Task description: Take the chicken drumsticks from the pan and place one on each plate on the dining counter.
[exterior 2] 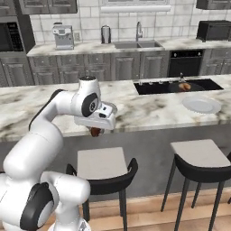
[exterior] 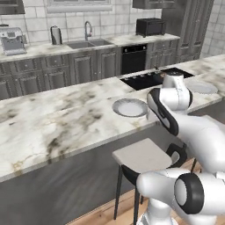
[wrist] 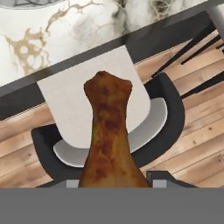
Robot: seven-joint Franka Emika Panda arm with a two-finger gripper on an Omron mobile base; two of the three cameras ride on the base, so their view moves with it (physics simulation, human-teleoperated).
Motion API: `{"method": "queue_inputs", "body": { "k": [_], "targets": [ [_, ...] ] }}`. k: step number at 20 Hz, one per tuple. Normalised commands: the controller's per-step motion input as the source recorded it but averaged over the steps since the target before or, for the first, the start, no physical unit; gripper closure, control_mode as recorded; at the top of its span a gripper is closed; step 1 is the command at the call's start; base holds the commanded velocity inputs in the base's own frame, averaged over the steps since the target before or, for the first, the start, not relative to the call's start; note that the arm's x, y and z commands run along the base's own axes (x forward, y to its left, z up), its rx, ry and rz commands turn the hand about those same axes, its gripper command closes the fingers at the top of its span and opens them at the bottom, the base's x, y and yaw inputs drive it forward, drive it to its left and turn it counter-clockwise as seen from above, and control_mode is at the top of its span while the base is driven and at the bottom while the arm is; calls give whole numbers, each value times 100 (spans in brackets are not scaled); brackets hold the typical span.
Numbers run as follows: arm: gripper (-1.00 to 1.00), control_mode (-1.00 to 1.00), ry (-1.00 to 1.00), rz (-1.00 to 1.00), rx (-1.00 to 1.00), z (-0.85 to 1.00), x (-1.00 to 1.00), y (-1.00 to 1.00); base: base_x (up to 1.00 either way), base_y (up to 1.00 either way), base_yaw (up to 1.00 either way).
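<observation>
My gripper [exterior 2: 94, 129] is shut on one chicken drumstick [exterior 2: 94, 132], glossy orange-brown; in the hand view this drumstick [wrist: 109, 135] sticks out from between the fingertips [wrist: 160, 179]. It hangs just off the front edge of the dining counter [exterior: 66, 118], over a stool seat [wrist: 83, 105]. One pale plate [exterior: 129, 107] lies on the counter beside my wrist, a second plate [exterior 2: 201, 105] further right. The other drumstick [exterior 2: 184, 85] lies in the dark pan [exterior 2: 191, 85] on the cooktop.
Two black stools with pale seats [exterior 2: 101, 163] [exterior 2: 198, 153] stand against the counter's dark front. The black cooktop [exterior: 147, 80] sits in the lower worktop behind the plates. The far wall has a sink [exterior 2: 135, 44], a coffee machine [exterior 2: 63, 36] and a toaster oven [exterior: 150, 26].
</observation>
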Motion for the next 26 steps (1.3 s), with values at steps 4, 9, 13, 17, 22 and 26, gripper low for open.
{"method": "queue_inputs", "body": {
  "k": [4,9,13,17,22,26],
  "targets": [
    [100,100,0,0,0,0,0,0,1,1,0],
    [100,100,0,0,0,0,0,0,2,0,0],
    [100,-100,0,0,4,0,16,-10,3,0,0],
    [100,-100,0,0,11,0,44,-20,0,0,0],
    [100,-100,-9,6,22,1,90,-4,0,0,0],
    [100,-100,-22,16,21,13,81,18,0,0,0]
  ]
}}
